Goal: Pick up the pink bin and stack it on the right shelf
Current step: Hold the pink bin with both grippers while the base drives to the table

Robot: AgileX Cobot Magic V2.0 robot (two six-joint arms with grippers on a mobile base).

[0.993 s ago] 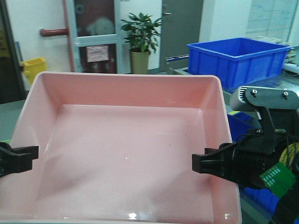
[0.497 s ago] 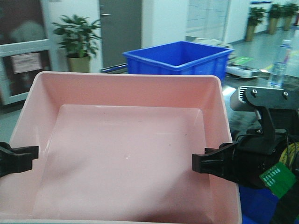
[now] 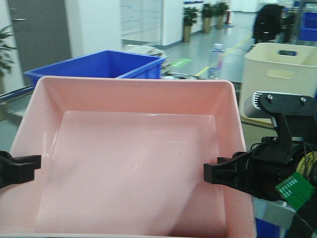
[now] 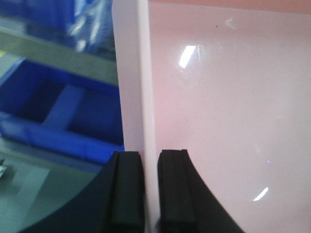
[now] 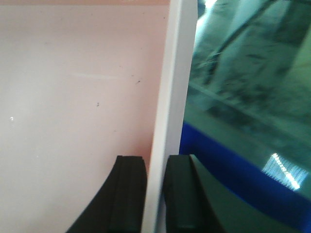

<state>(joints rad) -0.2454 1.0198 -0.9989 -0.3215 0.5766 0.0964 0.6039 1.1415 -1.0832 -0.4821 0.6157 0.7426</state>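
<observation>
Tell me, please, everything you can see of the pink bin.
The pink bin is a wide, shallow rectangular tub of smooth, glossy pale-pink plastic with sloping walls, rounded corners and a thin, paler rim. It is empty, tilted with its open side toward the robot, with a few tiny dark specks inside. The left gripper pinches its left wall and the right gripper its right wall, each with one finger inside and one outside.

The wide, shallow tub of smooth pale-pink plastic [image 3: 133, 163] is tilted, open side toward the robot, and empty, its sloping walls ending in a thin outward rim. The left gripper [image 4: 150, 156] clamps its left wall and the right gripper [image 5: 154, 159] its right wall. It seems to hang clear of any surface, though its underside is hidden.
</observation>
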